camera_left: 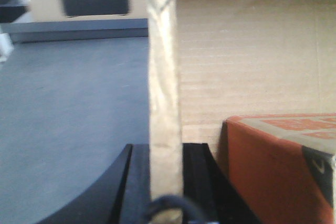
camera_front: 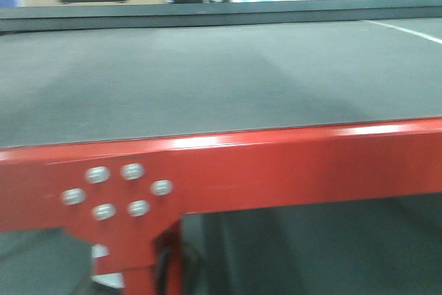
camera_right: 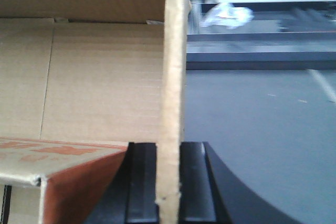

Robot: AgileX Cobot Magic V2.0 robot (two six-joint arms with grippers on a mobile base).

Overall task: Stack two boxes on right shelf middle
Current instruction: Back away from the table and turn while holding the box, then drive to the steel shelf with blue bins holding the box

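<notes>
Our left gripper [camera_left: 166,153] and right gripper [camera_right: 168,150] each clamp a wall of the large box [camera_left: 252,51]; no shelf in sight, so we judge both placements remain

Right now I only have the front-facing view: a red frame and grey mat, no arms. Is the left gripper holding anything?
Observer: Yes. The left gripper is shut on the upright wall of a brown cardboard box.
Operator: And the right one?
Observer: The right gripper is shut on a wall of the box as well.
Operator: Is the box empty?
Observer: No. A carton with orange-red print sits inside it, visible from both wrist views.
</notes>
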